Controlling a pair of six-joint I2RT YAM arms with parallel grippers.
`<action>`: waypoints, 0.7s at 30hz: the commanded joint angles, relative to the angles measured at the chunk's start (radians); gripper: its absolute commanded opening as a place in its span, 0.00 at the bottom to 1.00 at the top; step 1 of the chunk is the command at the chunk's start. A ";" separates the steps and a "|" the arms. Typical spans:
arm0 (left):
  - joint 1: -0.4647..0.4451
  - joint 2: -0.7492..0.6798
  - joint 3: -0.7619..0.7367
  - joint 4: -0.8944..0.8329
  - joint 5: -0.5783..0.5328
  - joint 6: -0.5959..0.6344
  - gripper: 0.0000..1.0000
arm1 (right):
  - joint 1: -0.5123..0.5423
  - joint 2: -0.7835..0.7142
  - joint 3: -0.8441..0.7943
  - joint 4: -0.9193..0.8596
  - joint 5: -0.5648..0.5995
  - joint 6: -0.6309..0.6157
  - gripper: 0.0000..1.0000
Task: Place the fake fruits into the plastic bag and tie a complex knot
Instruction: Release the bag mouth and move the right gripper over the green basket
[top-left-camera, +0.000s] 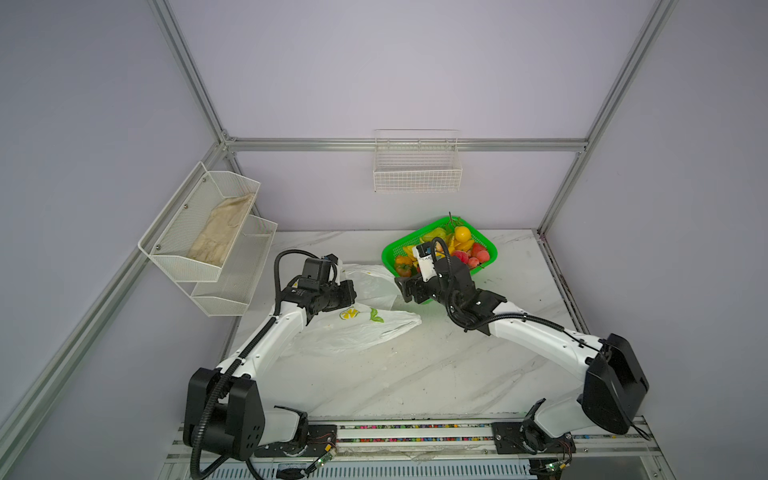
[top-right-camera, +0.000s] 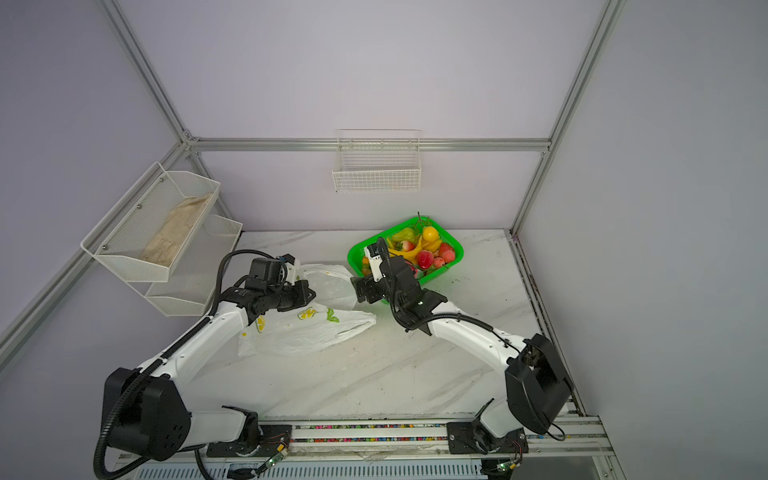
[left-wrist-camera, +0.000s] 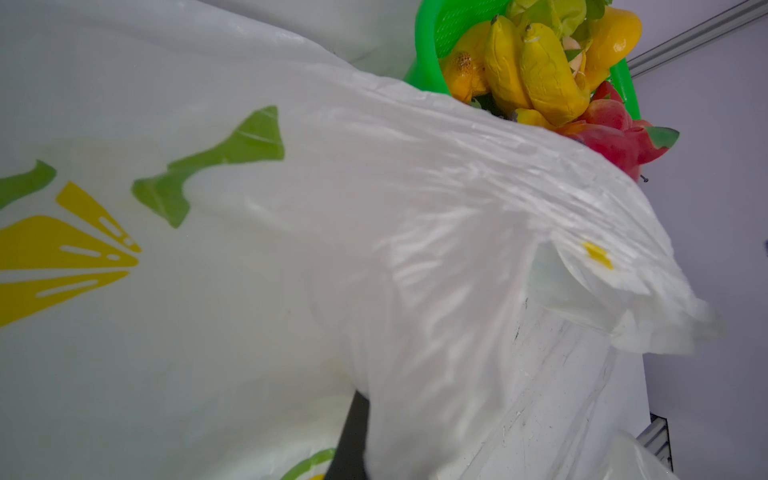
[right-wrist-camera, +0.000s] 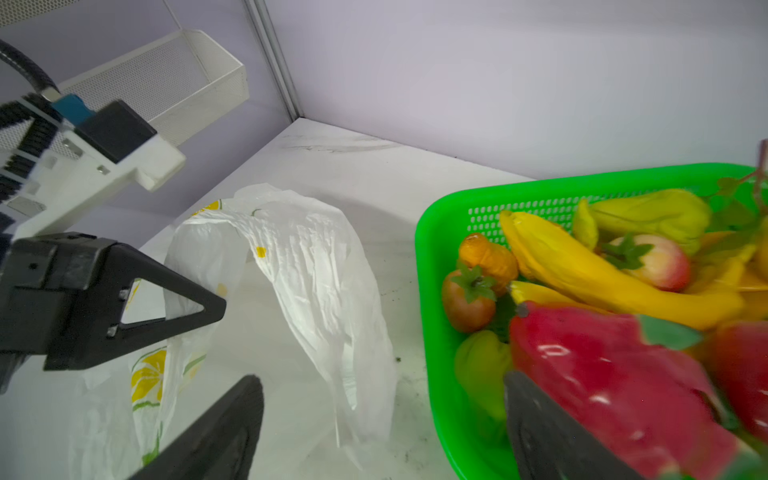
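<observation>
The plastic bag (top-left-camera: 357, 332) (top-right-camera: 307, 332) lies crumpled on the table, white with lemon prints. My left gripper (top-left-camera: 348, 293) (top-right-camera: 309, 296) is shut on its upper edge and holds that part raised, as the right wrist view shows (right-wrist-camera: 216, 309). The bag (left-wrist-camera: 415, 208) fills the left wrist view, where one dark finger (left-wrist-camera: 353, 432) shows. The fake fruits (top-left-camera: 457, 245) (top-right-camera: 419, 249) (right-wrist-camera: 602, 282) lie in the green basket (top-left-camera: 386, 254) (right-wrist-camera: 428, 249). My right gripper (top-left-camera: 409, 291) (right-wrist-camera: 382, 399) stands open over the basket's near rim. One finger (right-wrist-camera: 536, 415) overlaps the pink dragon fruit (right-wrist-camera: 602, 361) in the right wrist view, without touching it.
White mesh shelves holding a beige cloth (top-left-camera: 220, 237) hang on the left wall. A white wire basket (top-left-camera: 417, 166) hangs on the back wall. The marble table (top-left-camera: 415, 374) runs bare toward the front rail.
</observation>
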 joint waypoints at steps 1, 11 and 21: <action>0.011 -0.003 0.062 0.021 0.080 -0.013 0.00 | -0.058 -0.062 -0.026 -0.083 0.036 -0.048 0.96; 0.018 -0.031 0.039 0.035 0.096 0.016 0.00 | -0.327 0.026 0.007 -0.092 -0.200 0.043 0.90; 0.019 -0.042 0.034 0.040 0.119 0.019 0.00 | -0.423 0.012 -0.128 -0.015 -0.407 0.076 0.85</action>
